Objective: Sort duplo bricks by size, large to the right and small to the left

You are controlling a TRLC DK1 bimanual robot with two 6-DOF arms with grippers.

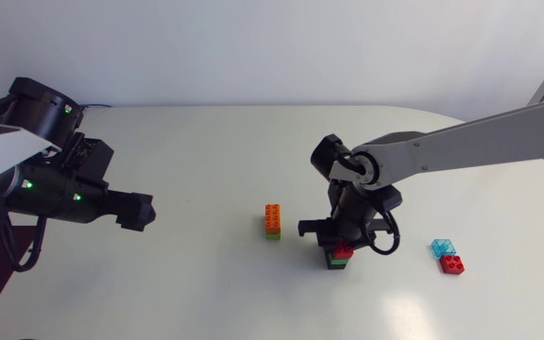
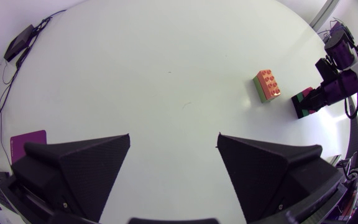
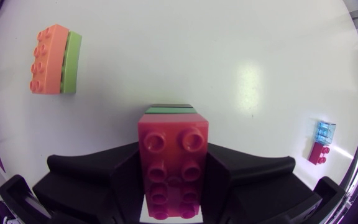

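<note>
My right gripper [image 1: 338, 246] points down near the table's middle, shut on a long red brick [image 3: 171, 167] that sits on a green one [image 1: 336, 263]; both fingers press its sides in the right wrist view. To its left lies an orange brick on a green brick [image 1: 272, 221], also seen as the orange and green pair [image 3: 56, 59] and the same pair [image 2: 268, 85]. At the right sit a small clear blue brick [image 1: 440, 247] and a small red brick [image 1: 452, 263] side by side. My left gripper [image 1: 140, 212] hangs open at the left, with nothing between its fingers.
A purple mat [image 2: 28, 140] lies at the front left, nearer to me than my left gripper. White tabletop [image 1: 196, 283] stretches between the two arms.
</note>
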